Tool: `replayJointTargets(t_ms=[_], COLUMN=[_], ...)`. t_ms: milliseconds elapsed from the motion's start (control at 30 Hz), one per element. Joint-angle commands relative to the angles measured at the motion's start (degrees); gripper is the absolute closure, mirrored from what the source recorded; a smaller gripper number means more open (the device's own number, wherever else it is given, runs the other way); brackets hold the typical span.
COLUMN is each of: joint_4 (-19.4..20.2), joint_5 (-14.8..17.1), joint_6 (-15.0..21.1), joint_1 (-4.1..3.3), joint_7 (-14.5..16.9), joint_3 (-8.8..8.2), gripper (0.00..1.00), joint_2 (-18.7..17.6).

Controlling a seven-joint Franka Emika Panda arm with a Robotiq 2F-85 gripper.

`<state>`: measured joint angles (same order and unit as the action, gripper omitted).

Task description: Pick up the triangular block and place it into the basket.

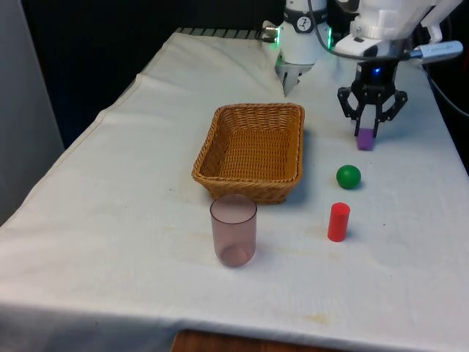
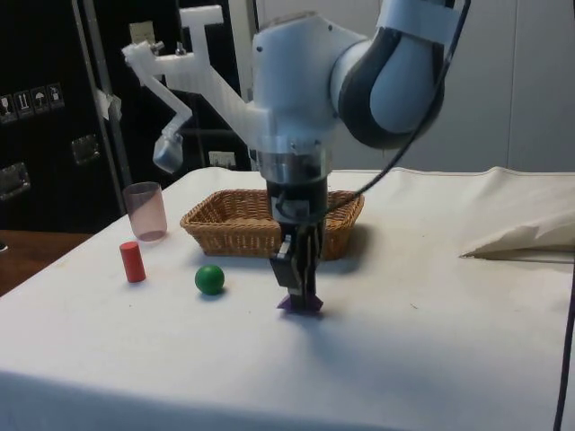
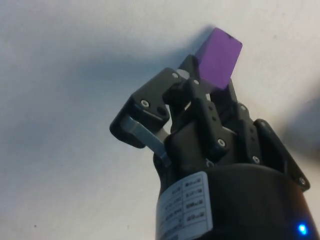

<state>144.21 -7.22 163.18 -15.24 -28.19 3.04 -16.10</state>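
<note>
The purple triangular block rests on the white cloth to the front view's right of the wicker basket. My gripper points straight down onto it, and the fingers look shut on its upper ridge. From the side, the block sits under the gripper, in front of the basket. In the wrist view the block sticks out past the closed fingertips of the gripper, still touching the cloth.
A green ball lies just nearer the camera than the block, and a red cylinder stands nearer still. A translucent pinkish cup stands in front of the basket. Bunched cloth lies at the side view's right.
</note>
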Motion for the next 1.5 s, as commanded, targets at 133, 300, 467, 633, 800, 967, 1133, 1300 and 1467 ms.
replayJointTargets(t_ms=[133, 300, 467, 633, 800, 967, 1133, 1300, 1467], joint_4=[-0.40, -0.80, -1.43, -2.29, -3.32, -4.81, -5.84, -7.33, -8.54], joint_5=[-1.03, -0.92, -0.80, -0.69, -0.80, -1.32, -2.18, -3.55, -4.76], joint_6=[-4.53, -7.56, -9.45, -12.03, -14.32, -16.84, -18.16, -19.88, -21.20], joint_1=[-0.57, -0.29, -0.17, -0.11, 0.00, 0.34, 0.46, 0.63, 0.74], joint_7=[-0.92, -0.63, -0.34, -0.06, 0.23, 0.74, 1.09, 1.60, 2.06], joint_3=[-0.40, -0.11, -0.06, 0.00, -0.11, -0.63, -1.49, -2.86, -4.01], gripper=[0.67, 0.67, 0.67, 0.67, 0.67, 0.67, 0.67, 0.67, 0.67], joint_2=[3.50, 5.90, 7.22, 8.77, 9.97, 10.77, 11.00, 11.12, 11.06])
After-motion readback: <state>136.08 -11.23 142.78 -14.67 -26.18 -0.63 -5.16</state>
